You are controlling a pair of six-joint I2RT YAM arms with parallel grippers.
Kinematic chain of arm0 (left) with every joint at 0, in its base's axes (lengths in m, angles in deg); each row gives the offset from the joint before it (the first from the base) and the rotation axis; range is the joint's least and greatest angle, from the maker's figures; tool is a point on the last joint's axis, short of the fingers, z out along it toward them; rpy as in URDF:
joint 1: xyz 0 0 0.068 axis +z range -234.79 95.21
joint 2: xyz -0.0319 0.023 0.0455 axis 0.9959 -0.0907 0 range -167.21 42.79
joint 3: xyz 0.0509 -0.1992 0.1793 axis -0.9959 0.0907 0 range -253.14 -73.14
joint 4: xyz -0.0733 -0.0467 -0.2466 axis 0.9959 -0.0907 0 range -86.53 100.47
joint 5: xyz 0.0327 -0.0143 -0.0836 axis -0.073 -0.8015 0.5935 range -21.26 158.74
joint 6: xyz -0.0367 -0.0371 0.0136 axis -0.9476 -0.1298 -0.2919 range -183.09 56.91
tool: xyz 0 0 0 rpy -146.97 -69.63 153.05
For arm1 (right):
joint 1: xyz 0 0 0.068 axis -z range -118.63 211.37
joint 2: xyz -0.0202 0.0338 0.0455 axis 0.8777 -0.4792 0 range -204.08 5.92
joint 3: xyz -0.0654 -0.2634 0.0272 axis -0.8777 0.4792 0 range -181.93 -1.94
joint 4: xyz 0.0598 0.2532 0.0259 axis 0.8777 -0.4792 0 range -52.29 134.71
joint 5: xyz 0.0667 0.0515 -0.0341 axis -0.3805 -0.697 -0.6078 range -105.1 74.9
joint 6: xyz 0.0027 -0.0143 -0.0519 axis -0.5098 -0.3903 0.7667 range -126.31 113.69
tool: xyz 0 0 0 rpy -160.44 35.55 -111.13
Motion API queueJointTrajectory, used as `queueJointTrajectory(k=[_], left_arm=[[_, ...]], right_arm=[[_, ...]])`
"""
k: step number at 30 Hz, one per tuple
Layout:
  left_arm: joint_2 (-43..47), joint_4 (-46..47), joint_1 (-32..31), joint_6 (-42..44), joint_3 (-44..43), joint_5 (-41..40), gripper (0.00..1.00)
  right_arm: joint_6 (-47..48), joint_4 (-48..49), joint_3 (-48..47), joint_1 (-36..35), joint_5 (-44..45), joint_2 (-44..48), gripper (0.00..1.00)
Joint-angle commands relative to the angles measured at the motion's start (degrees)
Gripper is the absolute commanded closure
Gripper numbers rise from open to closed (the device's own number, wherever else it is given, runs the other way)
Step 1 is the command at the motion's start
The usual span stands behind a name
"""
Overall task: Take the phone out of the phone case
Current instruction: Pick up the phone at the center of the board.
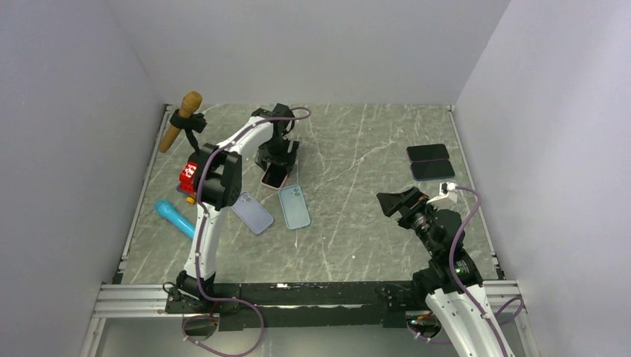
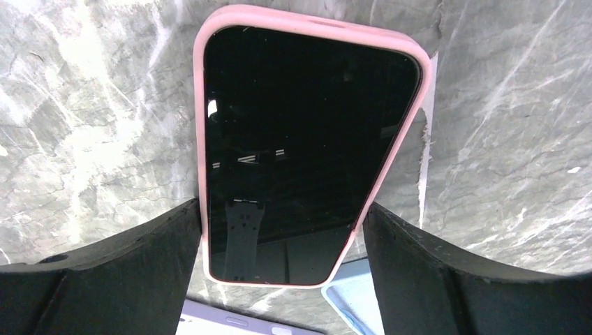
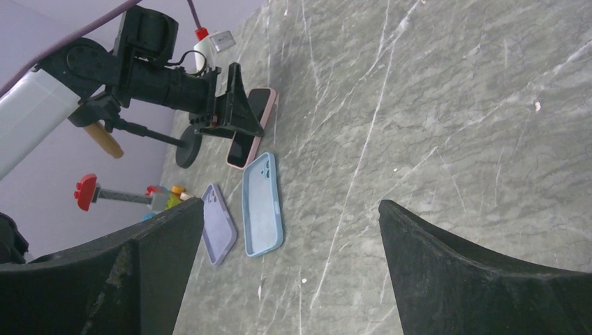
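A phone (image 2: 293,139) with a dark screen sits in a pink phone case (image 2: 202,139). It lies flat on the marble table (image 1: 357,149). My left gripper (image 2: 283,209) has a finger pressed against each long side of the case near its lower end. In the top view the phone (image 1: 274,176) lies just below the left gripper (image 1: 274,160), left of centre. The right wrist view shows the phone (image 3: 251,132) under the left arm. My right gripper (image 1: 392,201) hovers open over the right half of the table, nothing between its fingers (image 3: 160,237).
An empty blue case (image 1: 295,206) and an empty lilac case (image 1: 253,213) lie just in front of the phone. Two dark phones (image 1: 430,162) lie at the right rear. A wooden-handled tool on a stand (image 1: 181,119), a red toy (image 1: 189,177) and a blue cylinder (image 1: 175,218) line the left edge.
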State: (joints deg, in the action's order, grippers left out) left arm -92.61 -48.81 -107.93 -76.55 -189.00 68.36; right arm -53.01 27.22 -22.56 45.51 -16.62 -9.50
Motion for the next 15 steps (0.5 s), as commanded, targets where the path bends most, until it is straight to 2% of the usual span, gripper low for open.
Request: queueJointTrajectory(k=[1,5,9,12,15], left_arm=[[-4.28,-2.95,-1.46,-1.3,-1.47,-3.13,0.12],[-5.62,-2.96,-1.82,-1.2,-1.26,-2.4,0.1],[-7.22,-4.05,-1.83,-0.41,-2.47,-3.13,0.14],[-6.94,-3.26,-1.82,0.06,-1.62,-3.29,0.27],[-5.92,-2.27,-1.83,0.74,-0.77,-1.88,0.46]], right_arm=[[-0.16,2.03,-0.56,-0.31,-0.11,0.24,0.02],[-0.06,2.03,-0.49,-0.31,0.01,0.25,0.02],[-0.06,1.86,-0.31,-0.25,0.18,0.4,0.02],[-0.11,1.73,-0.27,-0.23,0.28,0.61,0.02],[0.07,1.27,-0.59,-0.29,0.43,0.76,0.02]])
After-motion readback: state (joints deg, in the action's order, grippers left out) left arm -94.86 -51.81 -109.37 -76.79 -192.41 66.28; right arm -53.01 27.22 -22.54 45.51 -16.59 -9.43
